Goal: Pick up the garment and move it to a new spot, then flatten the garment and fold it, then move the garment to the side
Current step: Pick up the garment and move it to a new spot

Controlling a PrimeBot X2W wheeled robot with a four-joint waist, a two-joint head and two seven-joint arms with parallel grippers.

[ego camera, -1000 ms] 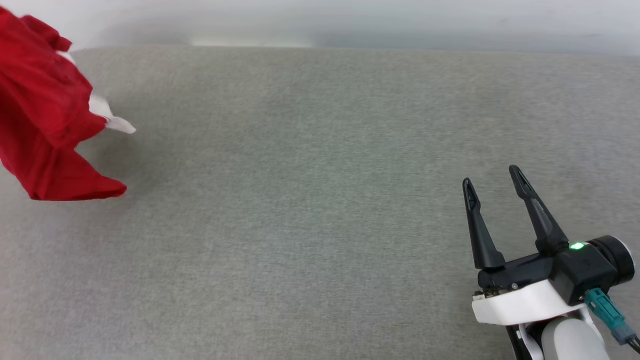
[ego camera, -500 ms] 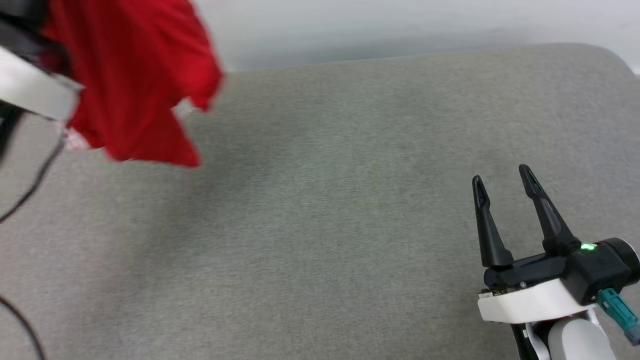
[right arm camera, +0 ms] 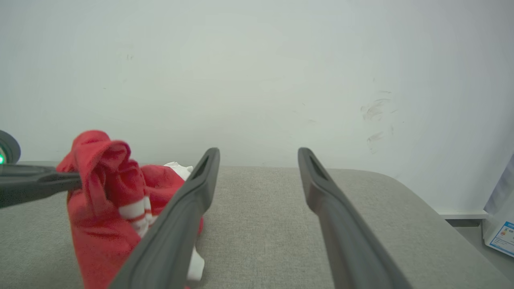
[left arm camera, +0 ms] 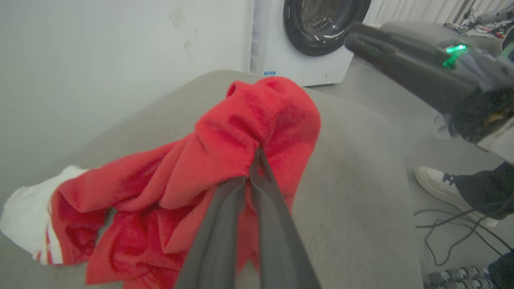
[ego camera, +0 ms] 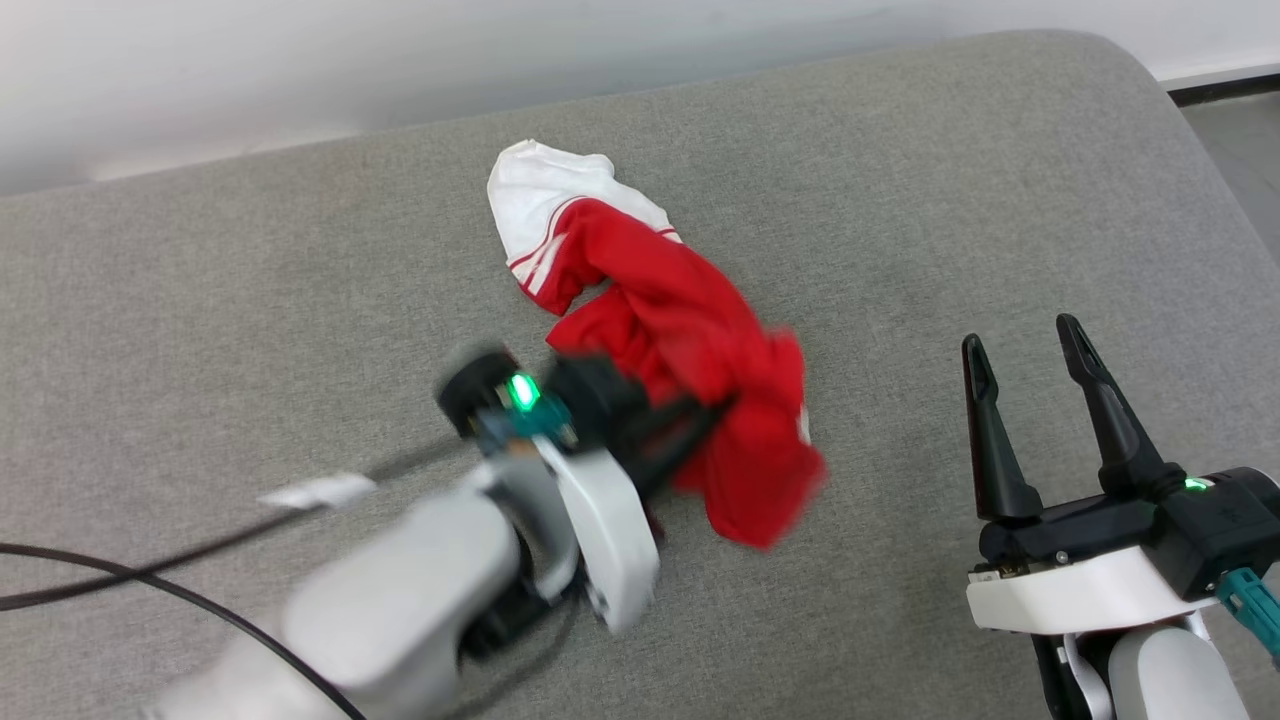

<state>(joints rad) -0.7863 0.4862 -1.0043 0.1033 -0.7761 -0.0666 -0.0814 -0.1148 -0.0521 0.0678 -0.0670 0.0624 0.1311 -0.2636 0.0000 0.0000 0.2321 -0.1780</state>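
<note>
Near the middle of the grey pad [ego camera: 300, 280], the garment [ego camera: 690, 340] lies bunched. One white sleeve with striped trim points toward the pad's far edge, and the red body heaps toward its near edge.

Left gripper [ego camera: 712, 412]: fingers together, clamped on a red fold. The left wrist view shows this fold gathered over the tips and raised above the pad.

Right gripper [ego camera: 1022, 338]: fingers wide apart and empty, hovering over the pad's near right part, apart from the cloth.

Step judged in hand: setting the garment down at its new spot. To do it well, the pinched fold should be lowered until the cloth rests fully on the pad, well inside its edges. Only then should it be let go, so that room remains on every side for flattening. Dragging the heap would likely roll the sleeve under.

Writing: the garment's visible folds are plain red, white and striped. A blue sticker [left arm camera: 270, 74] on the washing machine [left arm camera: 313, 40] beyond the pad is too small to read.
</note>
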